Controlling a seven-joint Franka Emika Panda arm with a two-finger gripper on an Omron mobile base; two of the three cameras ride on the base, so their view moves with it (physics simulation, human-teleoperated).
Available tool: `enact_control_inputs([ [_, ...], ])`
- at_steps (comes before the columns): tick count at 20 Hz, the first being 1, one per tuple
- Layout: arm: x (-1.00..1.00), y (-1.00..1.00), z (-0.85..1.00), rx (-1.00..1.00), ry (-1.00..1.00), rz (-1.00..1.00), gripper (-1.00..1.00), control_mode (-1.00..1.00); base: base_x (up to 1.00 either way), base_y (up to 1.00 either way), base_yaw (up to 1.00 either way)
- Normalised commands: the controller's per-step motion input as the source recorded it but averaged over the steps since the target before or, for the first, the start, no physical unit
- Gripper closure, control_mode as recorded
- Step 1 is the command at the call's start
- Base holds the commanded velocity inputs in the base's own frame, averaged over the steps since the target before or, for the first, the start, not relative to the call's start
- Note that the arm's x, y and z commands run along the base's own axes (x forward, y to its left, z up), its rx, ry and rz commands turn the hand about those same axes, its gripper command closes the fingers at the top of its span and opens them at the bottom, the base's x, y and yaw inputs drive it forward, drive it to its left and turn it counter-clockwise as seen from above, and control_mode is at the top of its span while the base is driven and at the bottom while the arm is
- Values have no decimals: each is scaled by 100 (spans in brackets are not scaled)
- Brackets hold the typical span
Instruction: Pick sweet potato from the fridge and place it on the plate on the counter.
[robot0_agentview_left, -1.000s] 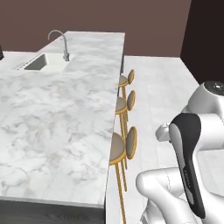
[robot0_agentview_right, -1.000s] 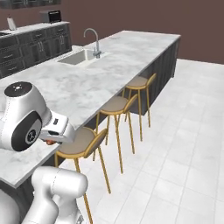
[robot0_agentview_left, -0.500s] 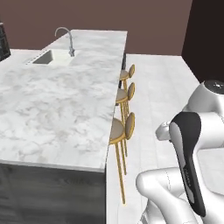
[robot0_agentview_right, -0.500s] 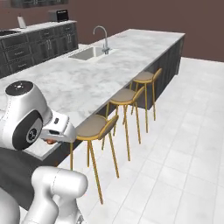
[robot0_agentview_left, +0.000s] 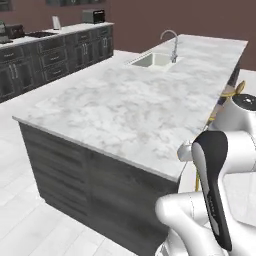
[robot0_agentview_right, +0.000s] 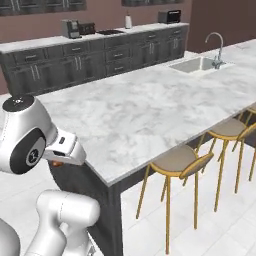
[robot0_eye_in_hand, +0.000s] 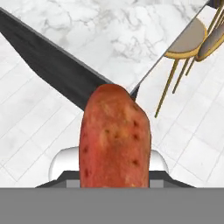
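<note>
The gripper (robot0_eye_in_hand: 114, 181) held the sweet potato (robot0_eye_in_hand: 114, 138) upright between its fingers. Below lay a marble island (robot0_eye_in_hand: 109, 30) corner and a stool (robot0_eye_in_hand: 188, 41).

The sweet potato (robot0_eye_in_hand: 115, 138) is seen close up in the hand view, standing on end along the gripper's line. It is reddish-orange, mottled with small dark pits, with a rounded top end, and its lower end is hidden at the bottom of the view. The counter (robot0_agentview_right: 95, 38), a pale top over dark grey cabinets with silver handles, is set along the far wall.
</note>
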Motion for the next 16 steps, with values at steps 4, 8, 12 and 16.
enact_control_inputs([
  [4,0,0,0,0,0,0,100,100,22,31,78],
  [8,0,0,0,0,0,0,100,100,46,18,74],
  [12,0,0,0,0,0,0,100,100,59,32,67],
  [16,0,0,0,0,0,0,100,100,81,46,57],
])
